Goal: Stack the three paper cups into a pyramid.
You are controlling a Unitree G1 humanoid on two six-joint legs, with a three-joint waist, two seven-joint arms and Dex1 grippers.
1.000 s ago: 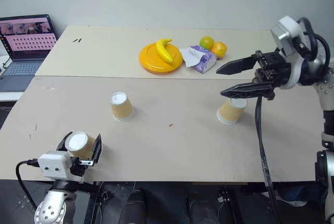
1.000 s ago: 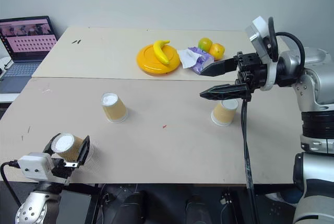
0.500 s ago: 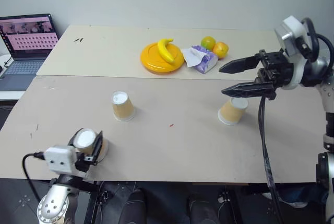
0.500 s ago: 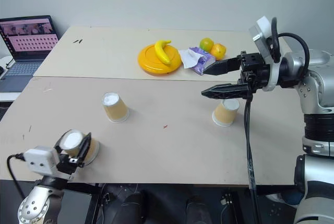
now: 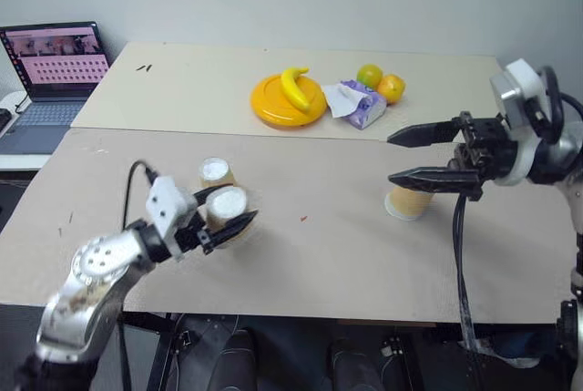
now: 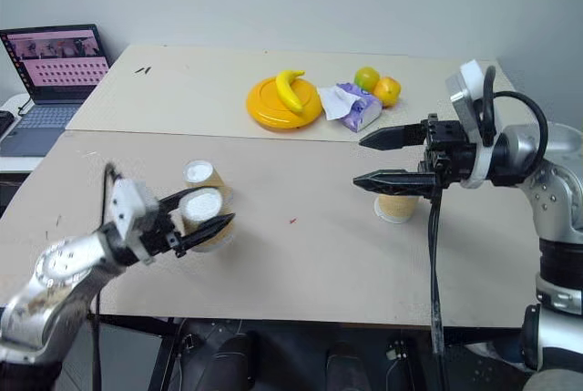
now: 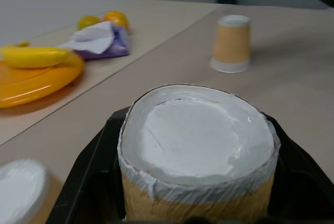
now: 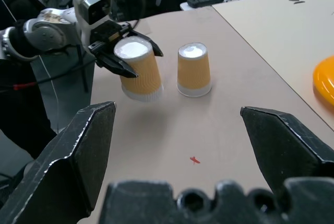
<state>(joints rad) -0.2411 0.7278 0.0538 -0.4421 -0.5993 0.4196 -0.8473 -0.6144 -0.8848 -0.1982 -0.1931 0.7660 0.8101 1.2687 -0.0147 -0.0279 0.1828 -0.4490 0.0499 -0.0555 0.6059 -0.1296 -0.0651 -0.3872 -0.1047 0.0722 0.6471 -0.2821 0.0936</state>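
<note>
Lifted off the table's near-left edge since the earlier frames, 1 cup (image 5: 228, 211) now rides upside down in the left gripper (image 5: 219, 217), whose fingers are clamped on its ribbed sides, white base up. It hangs left of centre in the left eye view, just below and right of cup 2 (image 5: 215, 173), which stands inverted on the table (image 5: 301, 263). Cup 3 (image 5: 409, 202) stands inverted at centre right, under the right gripper (image 5: 412, 155), whose fingers are spread wide and level, holding nothing. All 3 long axes are vertical. My judgement: the left arm is nearer the base spot beside cup 2; bare tabletop lies between the 2 groups, so room is ample.
</note>
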